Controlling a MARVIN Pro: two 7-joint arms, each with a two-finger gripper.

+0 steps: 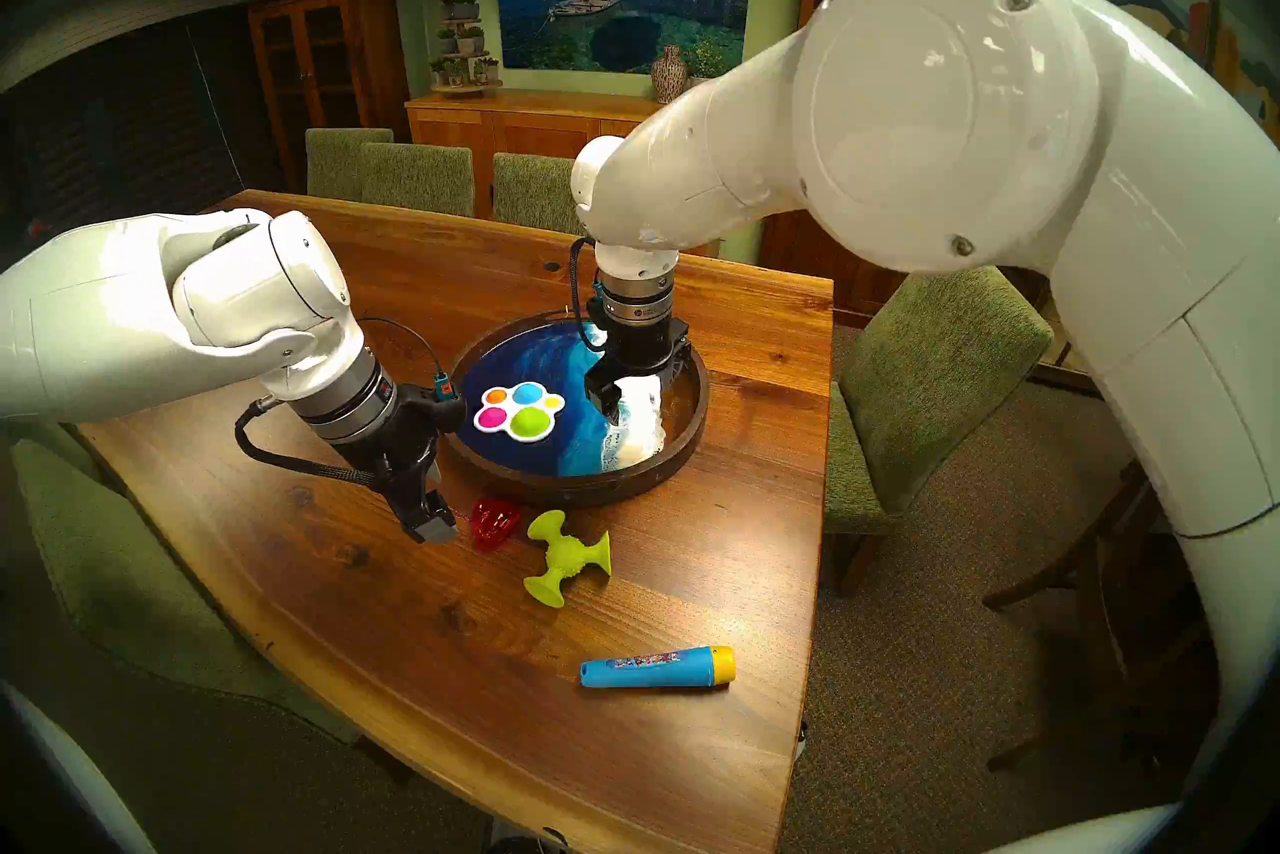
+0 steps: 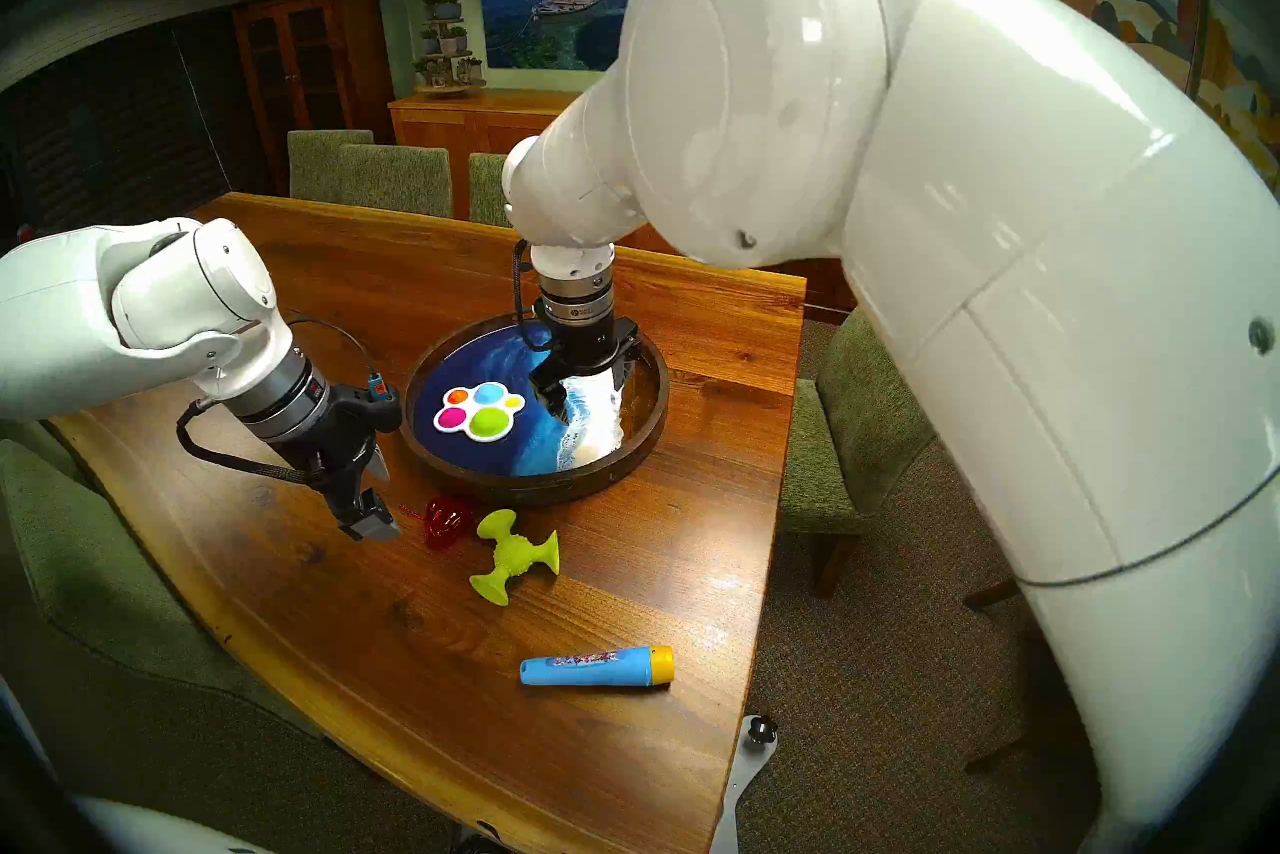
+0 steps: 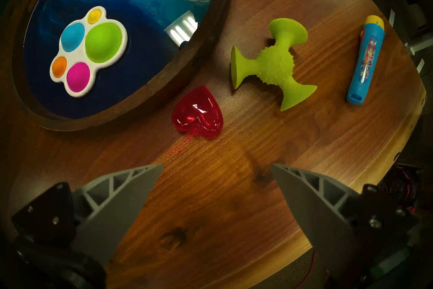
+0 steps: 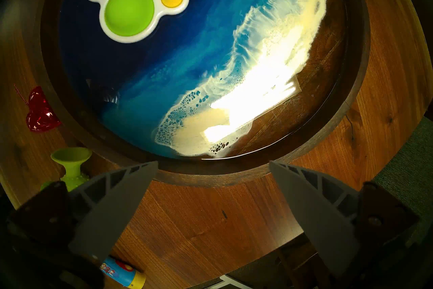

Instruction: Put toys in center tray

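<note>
The round dark-wood tray (image 1: pixel 575 489) with a blue-and-white wave bottom sits mid-table. The white paw-shaped pad (image 1: pixel 519 411) lies inside it, left of centre. The red translucent heart-shaped piece (image 1: pixel 495 520), the lime-green three-armed suction toy (image 1: pixel 564 554) and the blue tube with yellow cap (image 1: pixel 654 667) lie on the table in front of the tray. My left gripper (image 1: pixel 435 502) is open and empty, just left of the red piece (image 3: pixel 198 113). My right gripper (image 1: pixel 638 392) is open and empty above the tray's right half (image 4: pixel 210 178).
The wooden table (image 1: pixel 485 728) narrows toward its front right edge, close to the blue tube. Green upholstered chairs stand at the right (image 1: pixel 928 388), at the far side (image 1: pixel 415 177) and at the left (image 1: pixel 104 554).
</note>
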